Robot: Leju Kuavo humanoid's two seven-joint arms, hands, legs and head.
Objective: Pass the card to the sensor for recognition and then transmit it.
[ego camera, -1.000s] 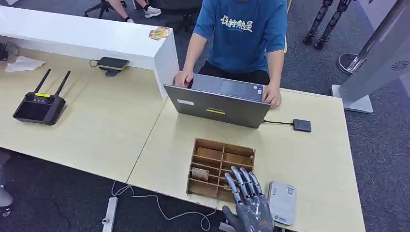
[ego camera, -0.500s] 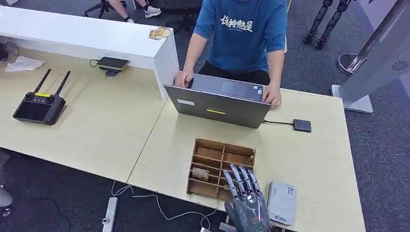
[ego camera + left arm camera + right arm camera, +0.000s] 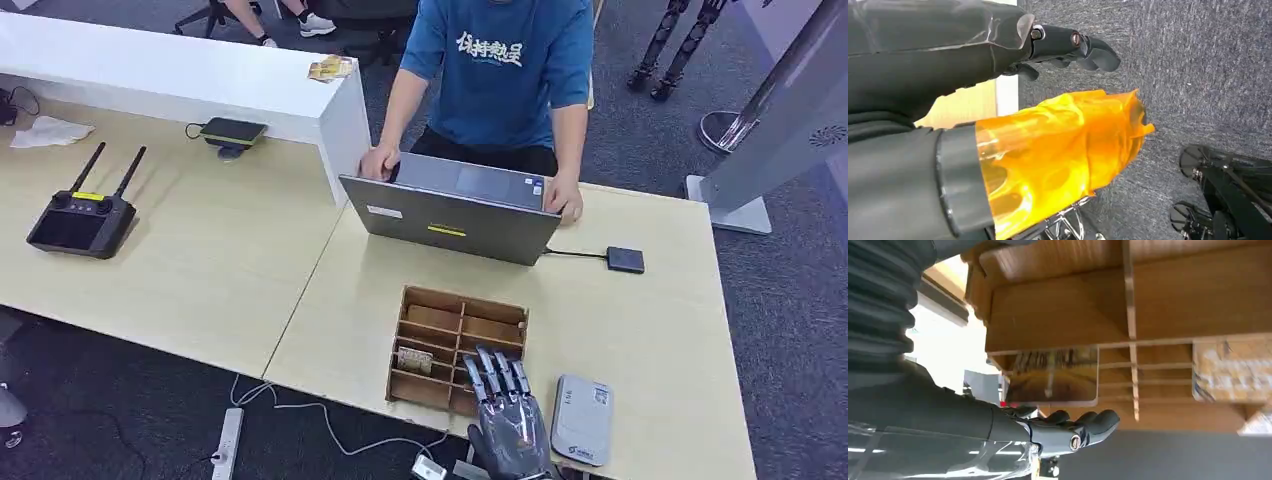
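Here the wooden divided box (image 3: 455,348) served as the landmark, standing near the front edge of the pale table (image 3: 660,330). Far to the left of the box, on the adjoining desk, lay a black remote controller (image 3: 82,218) with two antennas, and beyond it, still left of the box, a small dark device (image 3: 232,131) sat close to a white partition (image 3: 180,75). Behind the box stood an open laptop (image 3: 450,212), and a person in a blue shirt (image 3: 500,70) rested a hand at each side of it. Inside the box, in a compartment on its left side, a card (image 3: 414,360) lay tilted; in the right wrist view a card (image 3: 1054,376) stood in a slot just beyond the fingertips. The left hand (image 3: 1068,45) hung over grey carpet, fingers loosely curled with nothing in them. The right hand (image 3: 510,420) hovered at the box's front right corner, fingers (image 3: 495,375) stretched out and slightly apart over the compartments, holding nothing. Just right of the box and of that hand lay a grey card reader (image 3: 584,419). Farther right of the box, behind it, a small black sensor pad (image 3: 624,260) was wired to the laptop.
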